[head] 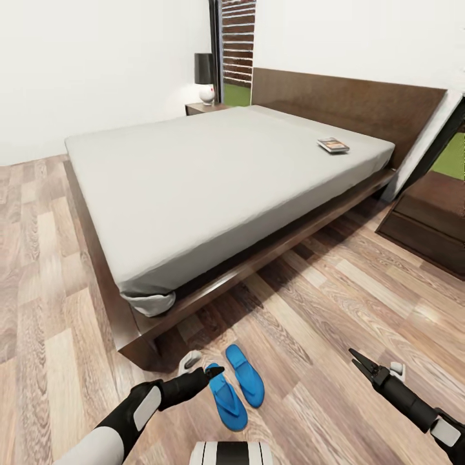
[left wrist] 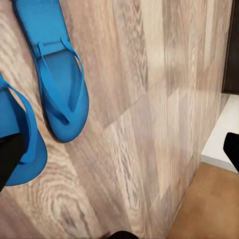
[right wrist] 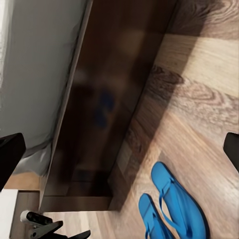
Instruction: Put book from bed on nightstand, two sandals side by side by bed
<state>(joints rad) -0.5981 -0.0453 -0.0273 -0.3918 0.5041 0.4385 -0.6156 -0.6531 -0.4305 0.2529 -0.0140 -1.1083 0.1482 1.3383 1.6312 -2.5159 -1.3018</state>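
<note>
Two blue sandals (head: 245,374) (head: 225,396) lie side by side on the wood floor by the foot corner of the bed (head: 219,174). They appear again as a sandal (left wrist: 59,79) beside a sandal (left wrist: 20,149), and as a sandal (right wrist: 180,201) beside a sandal (right wrist: 151,219). My left gripper (head: 205,367) hangs open just left of them, holding nothing. Off to the right, my right gripper (head: 360,361) is open and empty above the floor. The book (head: 333,145) rests on the grey mattress near the headboard. A nightstand (head: 201,108) stands at the bed's far side.
A black-shaded lamp (head: 205,77) sits on the far nightstand. Dark-brown low furniture (head: 427,216) stands at the right, past the headboard, under a window. The bed's dark frame (right wrist: 99,99) juts out low around the mattress. Open wood floor (head: 336,310) lies between the bed and my right arm.
</note>
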